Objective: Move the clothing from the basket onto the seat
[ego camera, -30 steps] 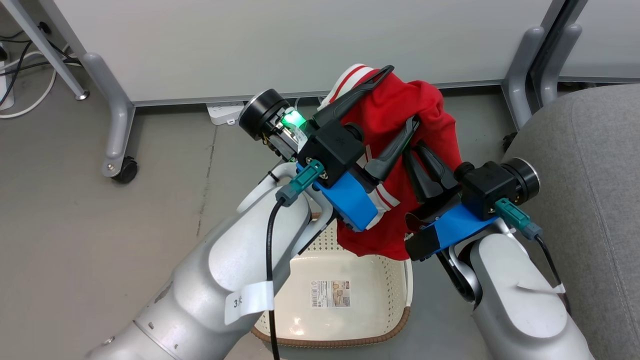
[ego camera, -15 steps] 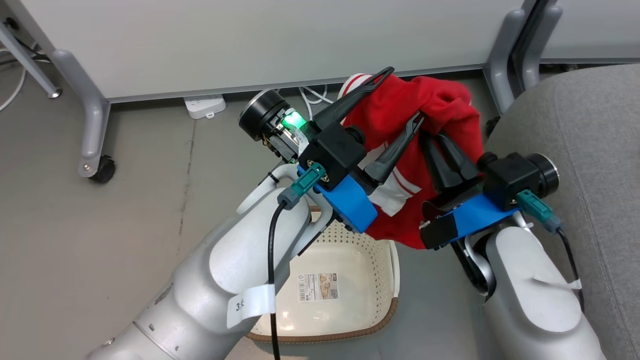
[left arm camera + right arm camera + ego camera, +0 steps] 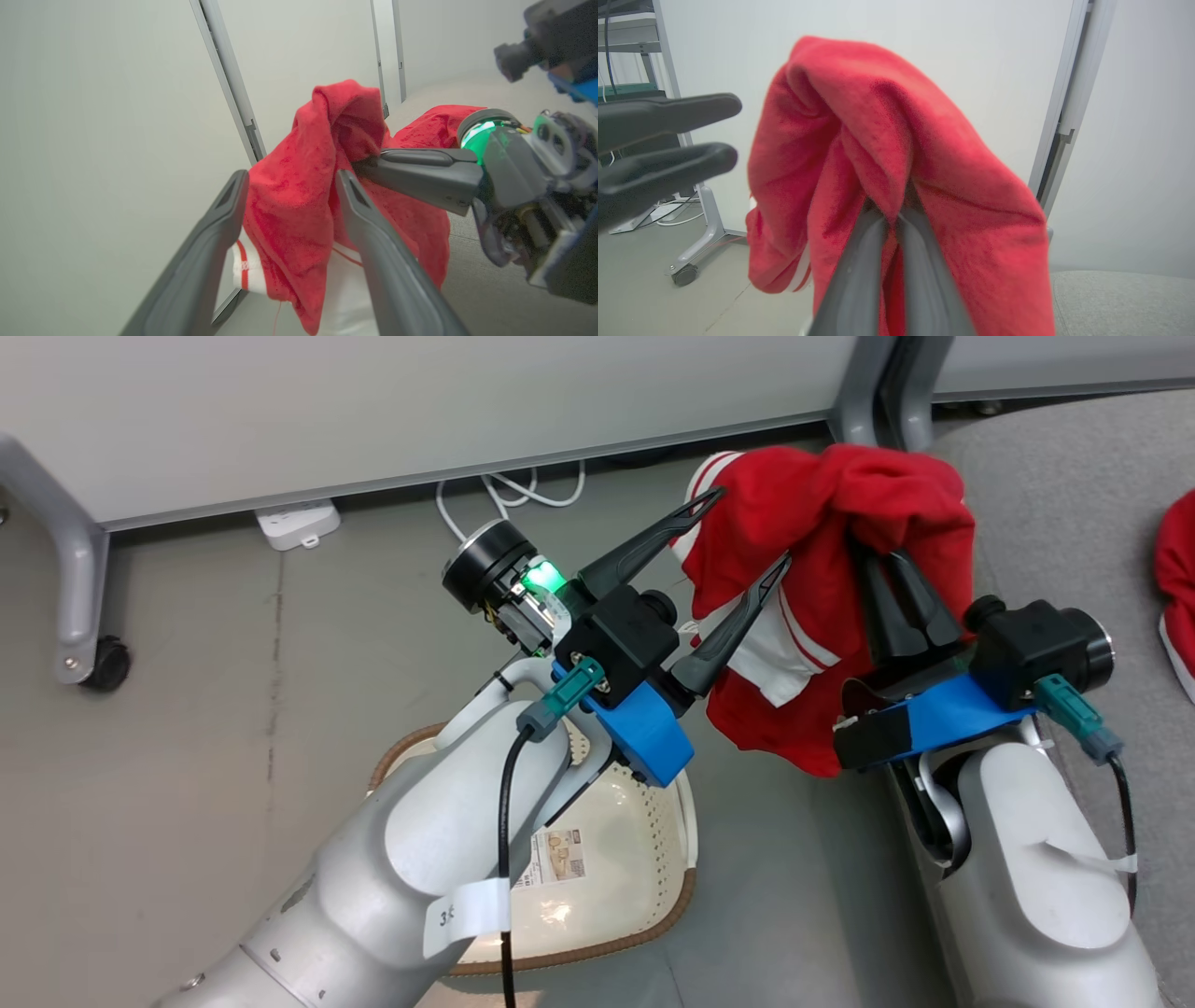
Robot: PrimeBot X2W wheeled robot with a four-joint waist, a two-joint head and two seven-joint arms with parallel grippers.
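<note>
A bright red garment [image 3: 840, 504] with white striped trim hangs in the air, draped over my right gripper [image 3: 887, 560], which is shut on its top fold [image 3: 889, 214]. The cloth [image 3: 859, 116] hangs by the left edge of the grey seat [image 3: 1055, 504]. Just left of it my left gripper [image 3: 750, 526] stands open, its fingers either side of the garment's edge [image 3: 289, 210] without pinching it. A second red garment [image 3: 1178, 569] lies on the seat at the far right. The cream basket [image 3: 653, 933] stands on the floor under my left forearm, with only its printed label showing inside.
White partition panels stand behind on grey legs, one with a castor [image 3: 93, 663]. A white power strip [image 3: 297, 523] and looped cables [image 3: 513, 495] lie at the base of the panels. Grey floor spreads to the left.
The head camera has swung right, bringing more of the seat and the second garment into view. My right gripper has carried the held garment right toward the seat, away from over the basket.
</note>
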